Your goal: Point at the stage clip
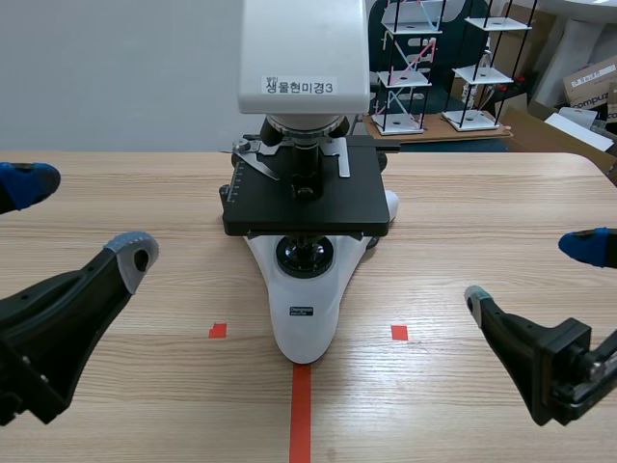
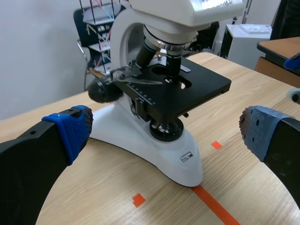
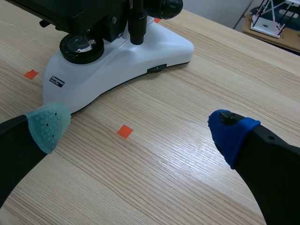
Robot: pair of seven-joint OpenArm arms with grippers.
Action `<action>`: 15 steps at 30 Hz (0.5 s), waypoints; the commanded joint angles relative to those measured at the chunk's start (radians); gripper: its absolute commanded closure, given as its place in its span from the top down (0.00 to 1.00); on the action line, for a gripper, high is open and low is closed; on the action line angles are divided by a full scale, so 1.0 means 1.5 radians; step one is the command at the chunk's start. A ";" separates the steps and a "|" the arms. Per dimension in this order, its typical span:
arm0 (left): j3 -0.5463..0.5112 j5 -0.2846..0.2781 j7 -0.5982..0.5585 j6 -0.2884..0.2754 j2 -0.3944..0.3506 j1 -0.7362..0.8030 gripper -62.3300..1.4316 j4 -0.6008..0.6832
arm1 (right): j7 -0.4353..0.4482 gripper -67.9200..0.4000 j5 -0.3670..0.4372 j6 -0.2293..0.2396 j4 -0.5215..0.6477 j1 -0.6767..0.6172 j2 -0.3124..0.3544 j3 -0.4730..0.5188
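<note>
Standing mid-desk (image 1: 482, 203) is a white microscope (image 1: 307, 318); its silver stage clip (image 1: 258, 162) lies on the black stage (image 1: 357, 198), toward 10 o'clock; the left end effector (image 1: 82, 220) sits at the microscope's 8 o'clock, spread wide open; the right end effector (image 1: 532, 272) at 4 o'clock, likewise agape; both well apart from the microscope

Glossy white plastic on microscope base (image 1: 304, 323), matt black on stage (image 1: 333, 207), shiny bare metal on stage clip (image 1: 258, 164), smooth matt wood-grain counter (image 1: 482, 222).
</note>
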 commanded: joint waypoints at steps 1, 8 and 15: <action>-0.002 -0.012 -0.010 0.000 -0.001 0.005 1.00 0.017 | 0.007 0.97 0.007 -0.003 0.014 0.000 0.005 0.003; -0.002 -0.019 -0.010 0.000 0.000 0.004 1.00 0.016 | 0.007 0.97 0.004 -0.003 0.014 0.000 0.005 0.003; -0.002 -0.019 -0.010 0.000 0.000 0.004 1.00 0.016 | 0.007 0.97 0.004 -0.003 0.014 0.000 0.005 0.003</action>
